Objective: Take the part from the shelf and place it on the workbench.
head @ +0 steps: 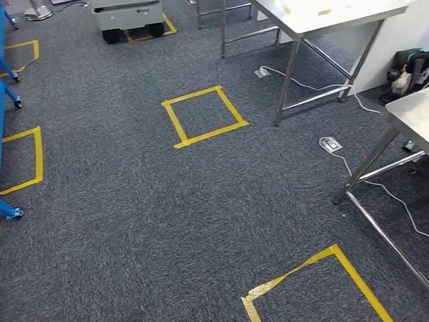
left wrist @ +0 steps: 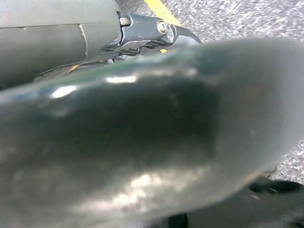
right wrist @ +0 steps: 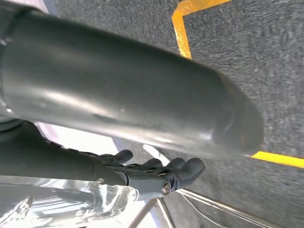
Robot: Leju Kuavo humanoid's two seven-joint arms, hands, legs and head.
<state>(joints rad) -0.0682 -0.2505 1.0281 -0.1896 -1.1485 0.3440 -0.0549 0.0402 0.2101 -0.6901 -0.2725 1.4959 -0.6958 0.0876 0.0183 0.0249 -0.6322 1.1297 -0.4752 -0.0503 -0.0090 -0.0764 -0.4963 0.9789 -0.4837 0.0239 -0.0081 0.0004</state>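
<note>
A crinkled clear plastic cover (right wrist: 71, 204) lies on my right hand (right wrist: 143, 156) by its dark fingers in the right wrist view. A pale surface beyond shows between those fingers and the thick grey thumb (right wrist: 125, 99), and the hand is empty over grey carpet. My left hand (left wrist: 150, 31) hangs with its dark fingers stretched out and its blurred thumb (left wrist: 143, 133) close to the lens, nothing in it. A white workbench (head: 328, 13) stands at the far right in the head view, and a second bench corner (head: 412, 114) is nearer. Blue shelf feet (head: 7, 87) are along the left edge.
Yellow tape squares (head: 205, 115) mark the grey carpet, one close ahead on the right (head: 314, 282). A grey wheeled cart (head: 129, 17) is parked at the back. White cables and floor sockets (head: 330, 143) lie by the metal bench legs (head: 362, 171).
</note>
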